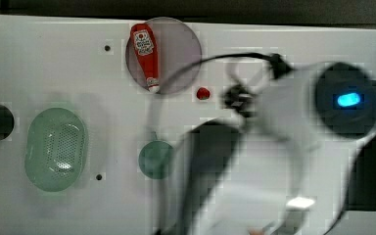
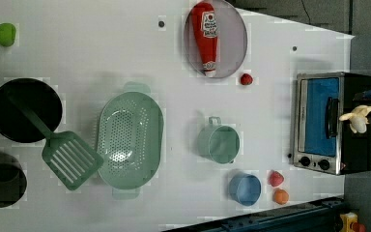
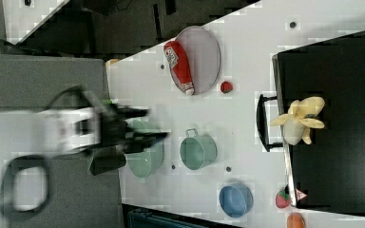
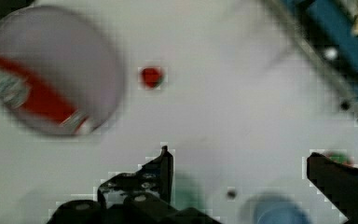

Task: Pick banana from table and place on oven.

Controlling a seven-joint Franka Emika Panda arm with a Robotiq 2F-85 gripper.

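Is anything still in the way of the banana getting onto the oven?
No. The banana already lies on the oven, on its black top. The end effector is open and empty, away over the table near the green mug.

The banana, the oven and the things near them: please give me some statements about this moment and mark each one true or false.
1. The banana lies on the black top of the oven. True.
2. The pincer is shut on the banana. False: its fingers stand wide apart with nothing between them, away from the banana.
3. The ketchup bottle lies on the round grey plate. True.
4. The spatula rests inside the blue bowl. False: its handle sits in the black pan, its blade by the green colander.
5. A strawberry lies on the table beside the plate. True.
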